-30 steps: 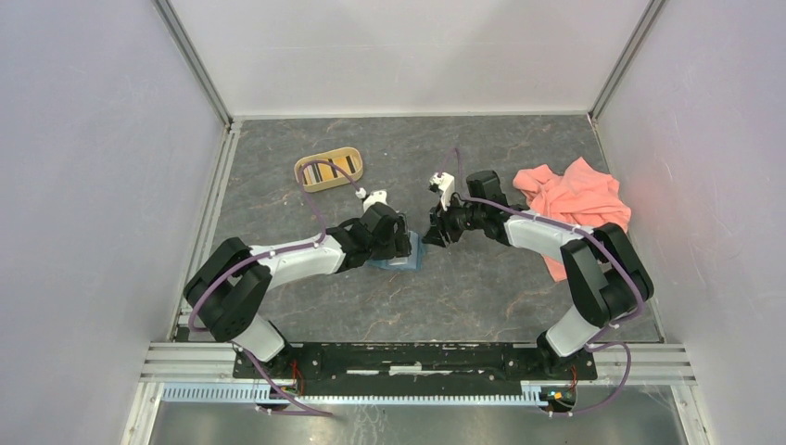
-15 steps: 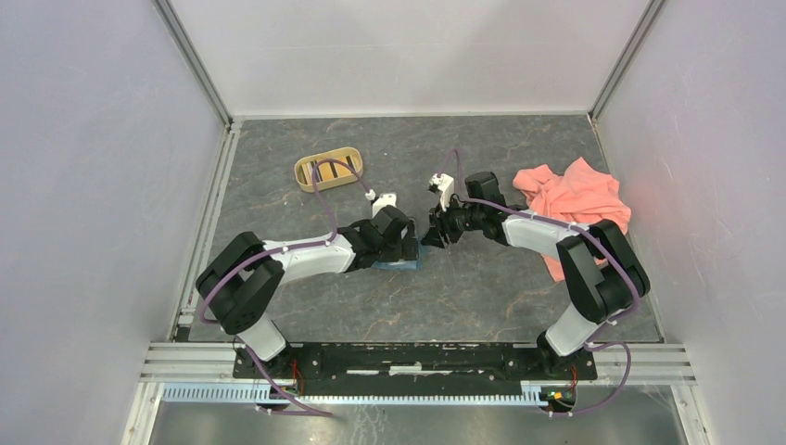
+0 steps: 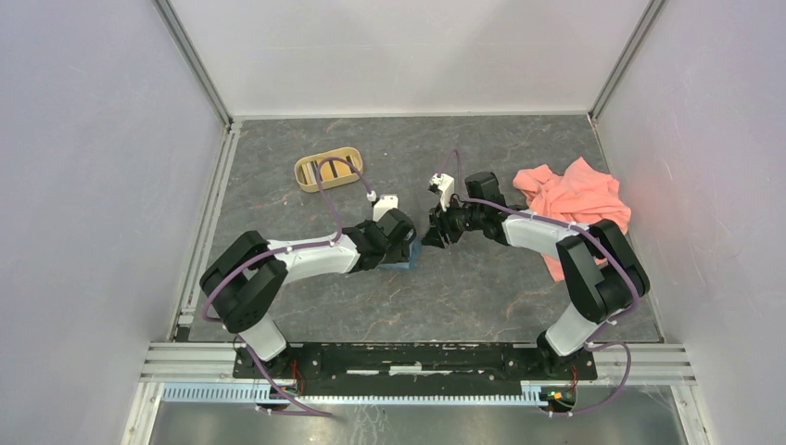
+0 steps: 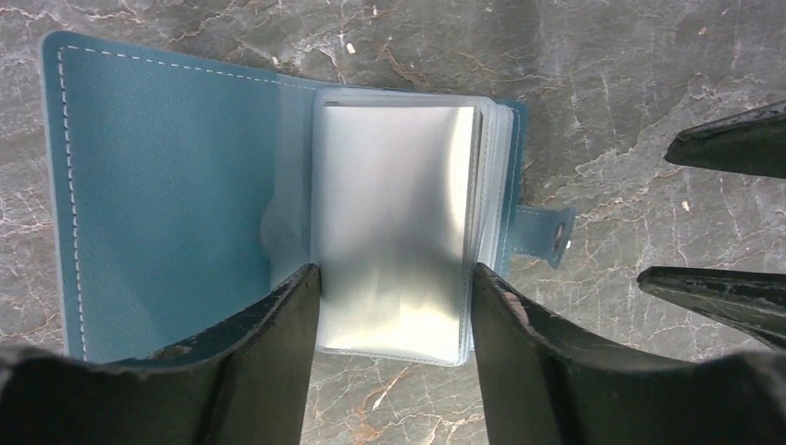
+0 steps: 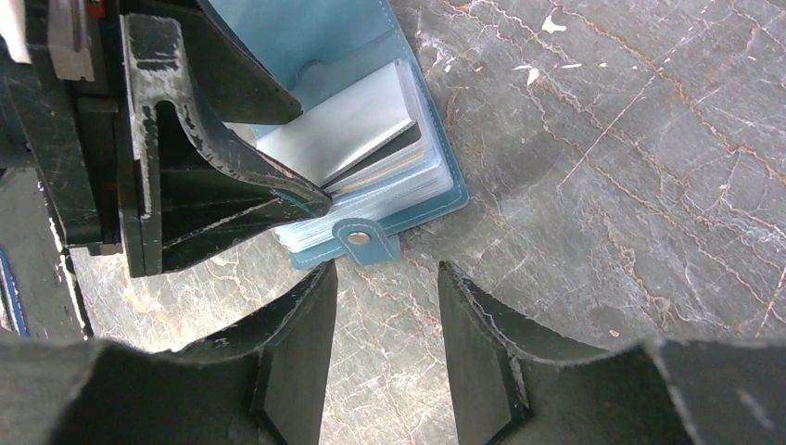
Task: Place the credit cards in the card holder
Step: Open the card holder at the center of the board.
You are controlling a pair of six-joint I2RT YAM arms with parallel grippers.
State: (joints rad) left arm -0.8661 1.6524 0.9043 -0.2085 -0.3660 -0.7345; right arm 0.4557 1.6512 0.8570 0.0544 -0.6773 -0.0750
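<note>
The teal-blue folding card holder (image 3: 404,262) is laid open on the grey marbled desk (image 3: 463,297) at the frame's centre. Its clear plastic sleeves (image 4: 394,213) are straddled by the left tool (image 4: 394,283), jaws apart. The right tool (image 5: 385,278), parted and empty, is held just beside the snap tab (image 5: 360,239). Thin credit cards (image 3: 329,171) are stood in a tan oval tray (image 3: 298,172) at upper left

Counter (image 3: 482,306): dark grey stone pattern, pale veins, white flecks. 3 plain lilac-white panels enclose it: left wall (image 3: 93,185), back wall (image 3: 408,56), right wall (image 3: 718,185). Aluminium posts (image 3: 193,60) at back corners. Aluminium rail (image 3: 185,355) along near edge. Light even, diffuse.
</note>
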